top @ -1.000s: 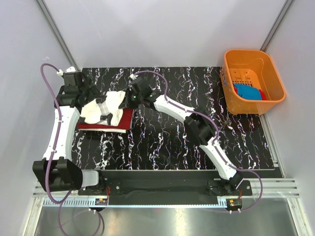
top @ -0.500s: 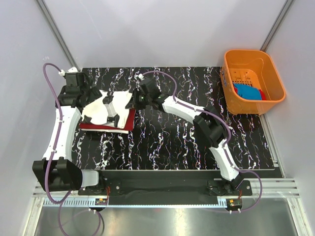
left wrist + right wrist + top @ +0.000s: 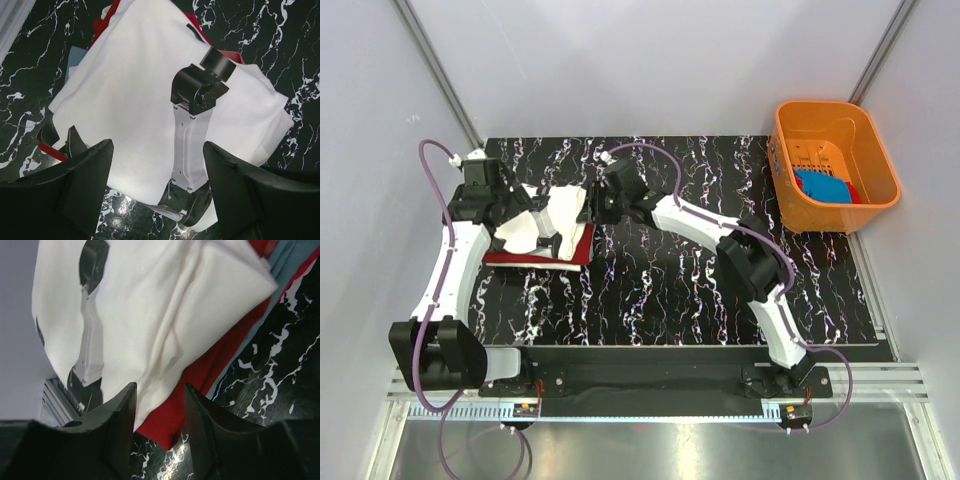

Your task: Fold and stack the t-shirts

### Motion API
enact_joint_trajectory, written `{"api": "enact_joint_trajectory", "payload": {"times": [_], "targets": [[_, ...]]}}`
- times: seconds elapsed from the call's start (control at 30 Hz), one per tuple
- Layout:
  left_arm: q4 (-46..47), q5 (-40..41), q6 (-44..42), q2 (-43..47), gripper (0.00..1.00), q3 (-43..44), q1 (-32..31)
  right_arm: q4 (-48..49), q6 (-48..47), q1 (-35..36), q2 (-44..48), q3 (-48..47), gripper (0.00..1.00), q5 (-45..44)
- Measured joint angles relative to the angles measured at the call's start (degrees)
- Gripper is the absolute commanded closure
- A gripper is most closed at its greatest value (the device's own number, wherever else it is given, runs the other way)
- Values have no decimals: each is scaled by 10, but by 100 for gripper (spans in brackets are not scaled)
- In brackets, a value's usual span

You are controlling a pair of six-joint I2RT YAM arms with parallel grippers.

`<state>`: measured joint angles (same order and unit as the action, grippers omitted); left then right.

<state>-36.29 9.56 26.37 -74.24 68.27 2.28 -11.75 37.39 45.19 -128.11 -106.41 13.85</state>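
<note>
- Spread wide at the jaws of the left gripper (image 3: 157, 147), gripping nothing, hanging over the white t-shirt (image 3: 125, 90).
- Parted by only a narrow gap at the jaws of the right gripper (image 3: 159, 390), low over the right-hand edge of that same white t-shirt; no cloth visibly pinched.
- Between the two grippers, the white t-shirt folded into a rumpled pad with creases across its top.
- On its upper face, a black-and-white shape; print or hardware, cannot tell.
- Directly beneath, a red t-shirt (image 3: 200, 375), lying flat and peeking out along the near and right edges.
- Under the red, a thin sliver of grey-blue cloth (image 3: 287, 262).
- All of it stacked on the far left part of the black marbled table (image 3: 670, 290).
- Well apart, at the table's far right corner, an orange basket (image 3: 835, 108) with a bright blue t-shirt (image 3: 823, 186) bunched inside.
</note>
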Motion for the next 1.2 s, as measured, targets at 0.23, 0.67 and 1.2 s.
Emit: {"api": "enact_joint_trajectory", "payload": {"times": [0.23,0.67,1.2], "targets": [[48,-17,26,24,25,-64,53,-4,-44,60,80,42,64,-37],[168,-86,72,13,27,-154,106,48,-30,75,-25,-47,91,119],[210,-71,75,-17,25,-187,110,72,-9,5,-21,49,73,151]]}}
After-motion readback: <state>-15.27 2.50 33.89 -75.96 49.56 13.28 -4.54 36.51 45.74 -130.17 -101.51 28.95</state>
